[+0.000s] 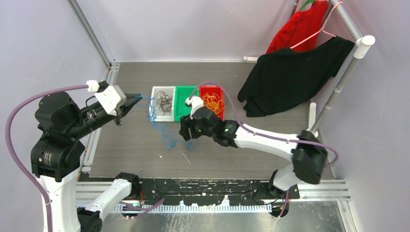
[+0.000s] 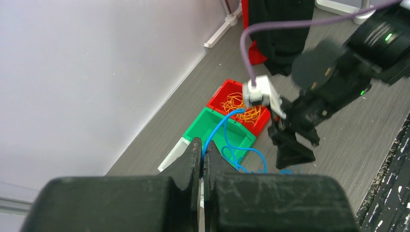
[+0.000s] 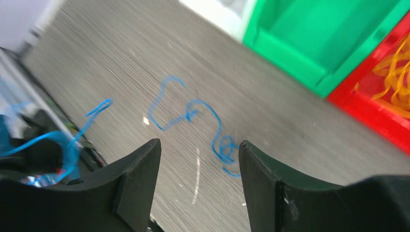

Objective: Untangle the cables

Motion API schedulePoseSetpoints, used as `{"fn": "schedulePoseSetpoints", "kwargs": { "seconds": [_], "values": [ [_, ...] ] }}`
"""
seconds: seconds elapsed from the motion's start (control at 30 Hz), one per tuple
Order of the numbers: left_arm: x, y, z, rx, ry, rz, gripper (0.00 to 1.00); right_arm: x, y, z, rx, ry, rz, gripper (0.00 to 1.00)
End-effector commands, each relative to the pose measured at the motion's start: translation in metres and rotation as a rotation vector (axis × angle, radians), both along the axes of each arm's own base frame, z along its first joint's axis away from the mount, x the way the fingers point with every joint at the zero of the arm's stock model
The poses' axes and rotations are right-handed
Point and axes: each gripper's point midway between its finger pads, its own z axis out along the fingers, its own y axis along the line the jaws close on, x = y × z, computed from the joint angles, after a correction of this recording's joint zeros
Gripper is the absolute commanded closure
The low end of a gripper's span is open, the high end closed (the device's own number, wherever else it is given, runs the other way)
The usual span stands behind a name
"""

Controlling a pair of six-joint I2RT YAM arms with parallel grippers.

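Observation:
A thin blue cable (image 1: 153, 115) trails from my left gripper (image 1: 137, 98) down across the grey table toward my right gripper (image 1: 185, 135). In the left wrist view the left gripper (image 2: 202, 147) is shut on the blue cable (image 2: 227, 130), which arcs away over the green bin (image 2: 212, 126). My right gripper (image 3: 199, 147) hangs open well above the table, with the blue cable's knotted coil (image 3: 222, 151) lying between and just beyond its fingertips, untouched. Dark brown cables (image 1: 164, 102) lie in the white bin. Orange cables (image 1: 212, 102) fill the red bin.
White (image 1: 154, 116), green (image 1: 183, 115) and red (image 1: 202, 89) bins stand side by side mid-table. A black cloth (image 1: 290, 77) and a red garment (image 1: 300, 26) hang from a rack (image 1: 341, 79) at the back right. Walls close the left and back.

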Motion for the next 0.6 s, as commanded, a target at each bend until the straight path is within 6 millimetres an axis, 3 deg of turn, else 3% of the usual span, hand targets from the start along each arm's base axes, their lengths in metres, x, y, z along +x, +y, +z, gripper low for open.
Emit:
{"fn": "schedulePoseSetpoints", "kwargs": {
  "seconds": [0.0,0.23,0.33,0.47,0.57],
  "values": [
    [-0.003,0.005,0.018,0.017,-0.077,0.020,1.00,-0.011,-0.007,-0.086,-0.190,0.190,-0.023,0.35],
    [-0.008,0.005,0.031,0.009,-0.106,0.010,1.00,-0.013,0.007,-0.141,-0.283,0.317,-0.026,0.43],
    [-0.009,0.005,0.034,0.010,-0.112,0.011,1.00,-0.013,0.014,-0.147,-0.303,0.347,-0.020,0.58],
    [-0.009,0.007,0.033,0.019,-0.118,0.022,1.00,-0.005,0.016,-0.127,-0.263,0.298,-0.022,0.82],
    [-0.008,0.008,0.028,0.028,-0.109,0.022,1.00,0.006,0.015,-0.091,-0.190,0.235,-0.019,0.94]
  ]
}}
